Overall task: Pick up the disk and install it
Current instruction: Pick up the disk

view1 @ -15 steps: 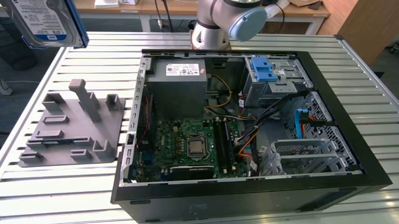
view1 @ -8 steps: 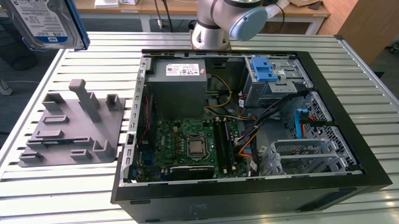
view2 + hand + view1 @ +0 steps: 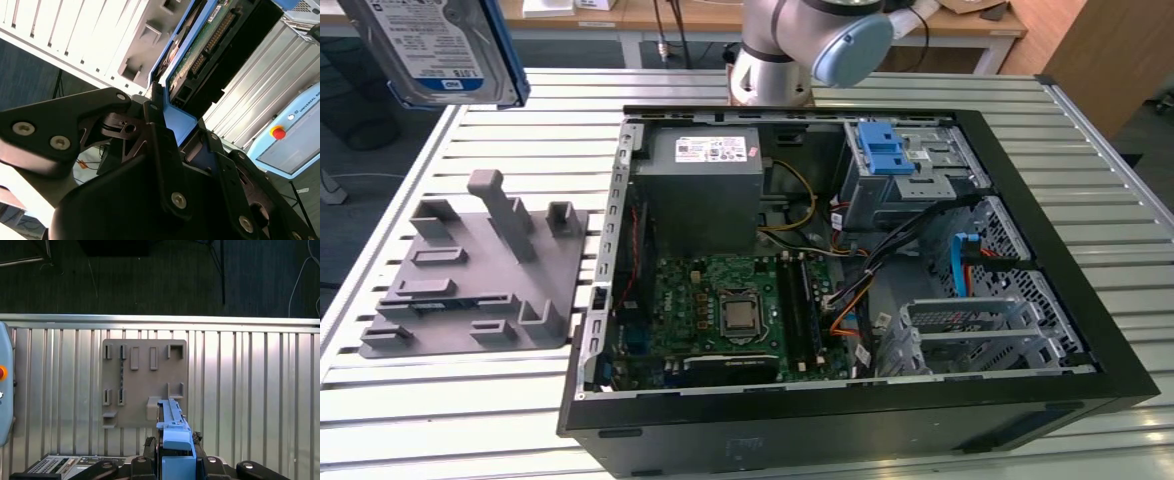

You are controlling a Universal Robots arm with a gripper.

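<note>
Gripping the disk [image 3: 200, 45] by its bright blue carrier frame, the hand [image 3: 182, 131] has its black fingers [image 3: 162, 150] closed on either side of the plastic. In the second wrist view the drive's green circuit board and connector edge rise away from the fingers.

In the first wrist view the hand [image 3: 177, 460] holds the disk [image 3: 174, 427] edge-on, with the grey moulded fixture [image 3: 145, 385] lying below it on the slatted metal tabletop [image 3: 250, 390].

In the exterior view the disk [image 3: 434, 45] hangs clear of the tabletop [image 3: 454, 420] in the upper corner on the exterior view's left. It is roughly upright, with its white-and-blue label facing the camera and a strip of blue frame along one side. The grey fixture [image 3: 467, 275] sits lower in that view, just beside the open computer case [image 3: 1067, 300], which lies on its side.

Inside the case are a grey power supply [image 3: 700, 190], a green motherboard [image 3: 727, 310] and a metal drive cage with a blue plastic part [image 3: 887, 150] near its far end. The arm's base [image 3: 781, 50] stands beyond the case. The disk is well apart from the case.
</note>
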